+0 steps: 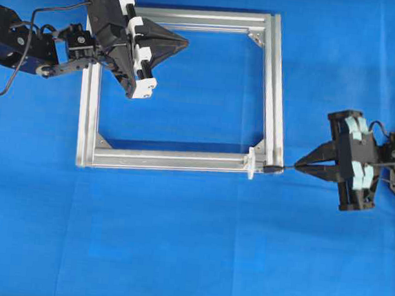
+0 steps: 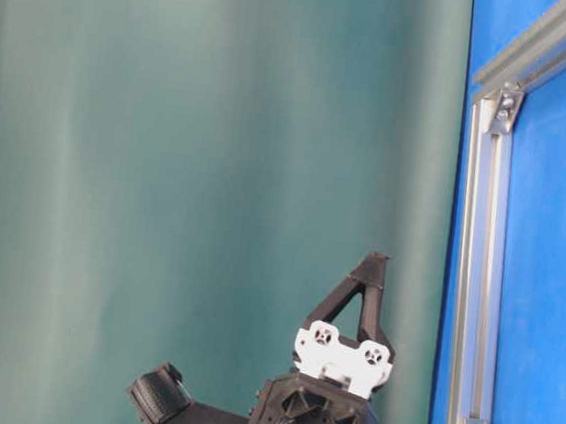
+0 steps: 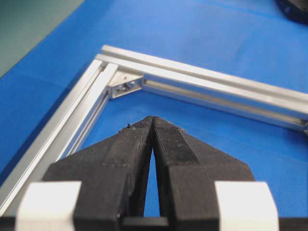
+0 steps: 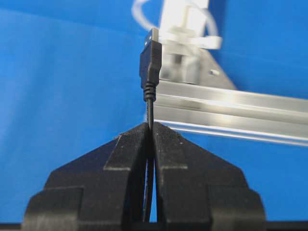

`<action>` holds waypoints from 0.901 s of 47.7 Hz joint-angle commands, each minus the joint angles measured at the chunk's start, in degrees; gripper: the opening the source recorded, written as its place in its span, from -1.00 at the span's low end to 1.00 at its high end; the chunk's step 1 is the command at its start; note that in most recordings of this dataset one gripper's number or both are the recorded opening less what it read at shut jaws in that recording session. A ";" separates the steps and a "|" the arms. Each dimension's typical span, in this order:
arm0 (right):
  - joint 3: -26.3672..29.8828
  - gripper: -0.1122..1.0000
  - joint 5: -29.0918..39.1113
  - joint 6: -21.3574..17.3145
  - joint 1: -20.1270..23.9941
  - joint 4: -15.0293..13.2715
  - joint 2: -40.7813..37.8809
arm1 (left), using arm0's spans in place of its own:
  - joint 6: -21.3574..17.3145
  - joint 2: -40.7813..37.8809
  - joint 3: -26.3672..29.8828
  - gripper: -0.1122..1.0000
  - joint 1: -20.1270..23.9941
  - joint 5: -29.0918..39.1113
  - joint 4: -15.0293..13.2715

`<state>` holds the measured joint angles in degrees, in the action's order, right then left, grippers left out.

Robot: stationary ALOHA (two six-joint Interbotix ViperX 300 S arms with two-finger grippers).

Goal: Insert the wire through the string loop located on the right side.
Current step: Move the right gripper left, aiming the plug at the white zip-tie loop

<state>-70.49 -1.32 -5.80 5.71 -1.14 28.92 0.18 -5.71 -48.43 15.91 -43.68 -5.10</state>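
the frame [image 1: 275,92], a rigid silver rectangle of bars, lies flat on the blue cloth [image 1: 174,257] and is judged heavy and stiff enough not to shift under a light touch. the left gripper [image 1: 186,43] is held over the frame's far left part with its jaws fully shut on nothing, as the left wrist view makes plain. the right gripper [image 1: 297,165] sits just right of the frame's near right corner, jaws pinched shut on the wire [image 4: 150,103] a short way behind its plug. the wire is judged light, thin and limp, so a hold close to the plug is best, since only a short free end will stay straight and can be steered. the loop [image 4: 139,14], white string at the near right corner, is judged soft and easily pushed aside or flattened by a misaimed tip. the overhead view shows the plug just beside the corner fitting, but the loop is too small to be made out there; the right wrist view shows plug and loop close together, the loop blurred, so it cannot be told whether the tip is through. the table-level view shows neither wire nor right gripper.
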 commanded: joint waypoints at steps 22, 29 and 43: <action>0.53 -0.85 -0.70 0.18 -2.11 -0.09 0.35 | 0.00 1.58 1.41 -0.84 -0.26 -0.53 0.09; 0.53 -0.85 -1.05 0.26 -2.11 -0.09 0.35 | 0.00 1.58 1.41 -0.84 -0.26 -0.53 0.09; 0.44 -0.85 -1.32 0.26 -2.11 -0.09 0.35 | 0.00 1.49 1.41 -0.84 -0.26 -0.53 0.09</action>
<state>-70.58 -2.02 -5.63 3.69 -1.14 28.92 0.18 -5.71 -48.16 15.82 -43.68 -5.19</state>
